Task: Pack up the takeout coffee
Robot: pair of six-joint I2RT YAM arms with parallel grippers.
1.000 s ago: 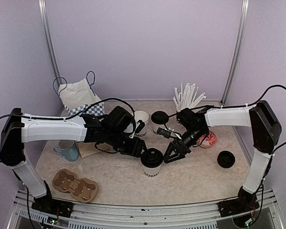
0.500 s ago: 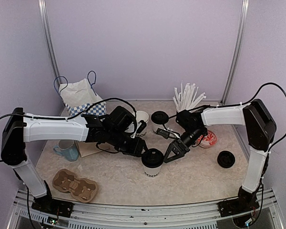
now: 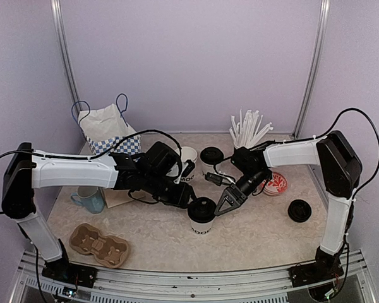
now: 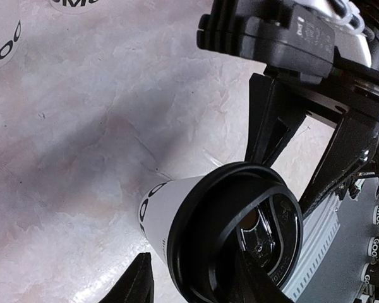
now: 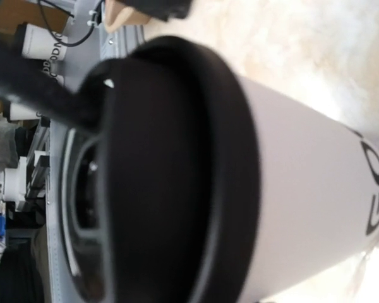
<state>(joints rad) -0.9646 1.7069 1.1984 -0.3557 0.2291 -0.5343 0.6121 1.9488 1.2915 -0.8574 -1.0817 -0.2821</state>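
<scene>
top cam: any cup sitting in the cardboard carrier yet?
No, the cardboard carrier has nothing in its wells, and the nearest lidded cup stands well off to its right.

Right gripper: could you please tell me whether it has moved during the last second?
Yes. In the top view the right gripper has turned a little, its fingers still beside the lidded cup.

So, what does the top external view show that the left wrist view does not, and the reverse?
Only top external: the cup carrier, the blue mug, the checkered bag, the straws and a loose lid. Only left wrist: the shiny recess in the cup's own lid, seen close up. Both: the lidded cup and the right gripper, open beside it.
</scene>
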